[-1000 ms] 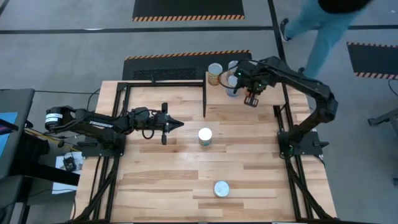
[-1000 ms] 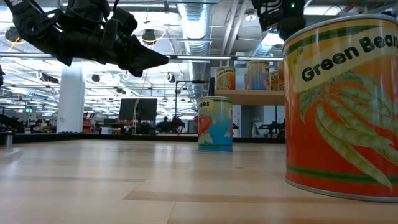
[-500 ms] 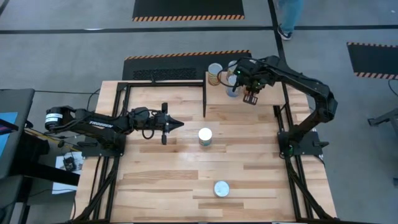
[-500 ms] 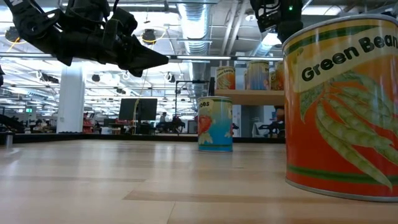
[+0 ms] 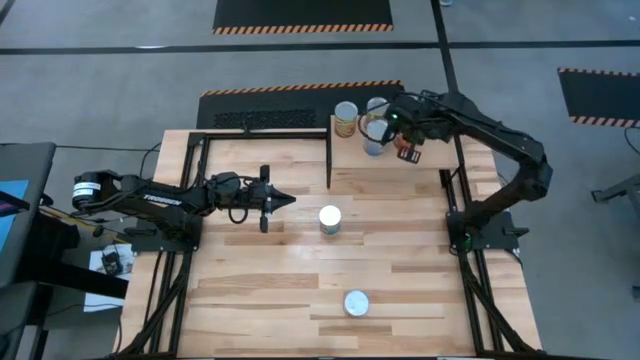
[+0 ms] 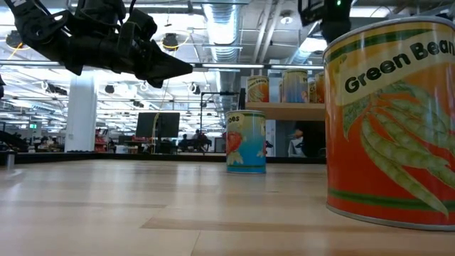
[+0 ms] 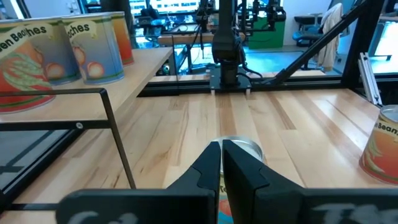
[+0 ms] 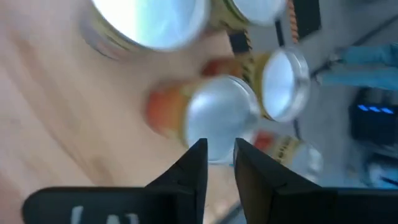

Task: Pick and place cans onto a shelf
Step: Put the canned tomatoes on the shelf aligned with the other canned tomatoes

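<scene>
Several cans stand on their bases on the pale wood shelf point(image 5: 345, 152) at the table's far right; their silver lids point(image 8: 221, 115) show in the right wrist view. My right gripper point(image 8: 219, 155) hovers above them point(image 5: 388, 122), pointing down, open with nothing between its fingers. A blue-labelled can point(image 5: 330, 218) stands mid-table. An orange green-beans can point(image 5: 356, 302) stands near the front edge. My left gripper point(image 5: 285, 200) is shut and hangs level above the table left of the blue can, whose lid point(image 7: 239, 146) lies just past its fingertips point(image 7: 221, 155).
A black metal frame point(image 5: 265, 135) stands open at the far left of the table, its upright bar point(image 5: 330, 150) bordering the shelf. Bare plank tabletop point(image 5: 250, 290) spreads across the near left. The right arm's base point(image 5: 480, 235) is at the right edge.
My right gripper has risen a little above the cans on the shelf, and its arm has drawn slightly toward the table's right edge. A person walking beyond the far edge has left the high view.
</scene>
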Tool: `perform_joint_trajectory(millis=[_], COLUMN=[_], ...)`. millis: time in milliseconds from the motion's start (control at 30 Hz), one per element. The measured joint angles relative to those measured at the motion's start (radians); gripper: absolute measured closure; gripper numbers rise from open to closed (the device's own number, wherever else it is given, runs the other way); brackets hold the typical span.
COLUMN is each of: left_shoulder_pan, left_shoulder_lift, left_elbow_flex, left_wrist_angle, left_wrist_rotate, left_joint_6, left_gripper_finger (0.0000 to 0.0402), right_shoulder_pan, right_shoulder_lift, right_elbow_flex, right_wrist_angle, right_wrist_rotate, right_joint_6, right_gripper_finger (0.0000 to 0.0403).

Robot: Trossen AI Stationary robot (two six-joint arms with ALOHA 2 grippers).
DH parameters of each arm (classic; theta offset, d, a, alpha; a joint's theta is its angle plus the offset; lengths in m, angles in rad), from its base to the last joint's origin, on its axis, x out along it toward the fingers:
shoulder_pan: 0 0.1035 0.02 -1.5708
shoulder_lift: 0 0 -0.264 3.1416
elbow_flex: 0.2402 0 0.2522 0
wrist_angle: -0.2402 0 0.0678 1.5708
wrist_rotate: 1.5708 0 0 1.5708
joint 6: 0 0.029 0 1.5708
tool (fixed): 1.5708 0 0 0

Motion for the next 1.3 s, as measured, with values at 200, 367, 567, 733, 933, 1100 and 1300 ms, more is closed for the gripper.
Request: perform_joint_trajectory(millis=[200,367,567,733,933,1100,1300], left_shoulder_pan=[0.000,0.000,0.000,0.007,0.042,0.053,0.053], left_shoulder_lift=[0.000,0.000,0.000,0.000,0.000,0.000,0.000], left_elbow_flex=[0.000,0.000,0.000,0.000,0.000,0.000,0.000], left_wrist_angle=[-0.028,-0.039,-0.040,-0.040,-0.053,-0.058,-0.070], left_wrist_rotate=[0.000,0.021,0.023,0.029,0.052,0.054,0.054], left_joint_6=[0.027,0.048,0.068,0.077,0.058,0.040,0.040], left_gripper_finger=[0.0393,0.0393,0.0393,0.0393,0.0393,0.0393,0.0393], right_shoulder_pan=[0.101,0.267,0.475,0.557,0.568,0.567,0.567], right_shoulder_lift=[-0.194,-0.341,-0.339,-0.203,-0.017,0.093,0.170], right_elbow_flex=[-0.182,-0.452,-0.678,-0.702,-0.656,-0.594,-0.547], right_wrist_angle=[0.267,0.585,0.962,1.149,1.198,1.156,1.097], right_wrist_rotate=[-0.121,-0.210,-0.294,-0.312,-0.312,-0.313,-0.316], right_joint_6=[0.027,0.097,0.156,0.167,0.184,0.210,0.202], right_gripper_finger=[0.0387,0.0384,0.0392,0.0375,0.0327,0.0281,0.0244])
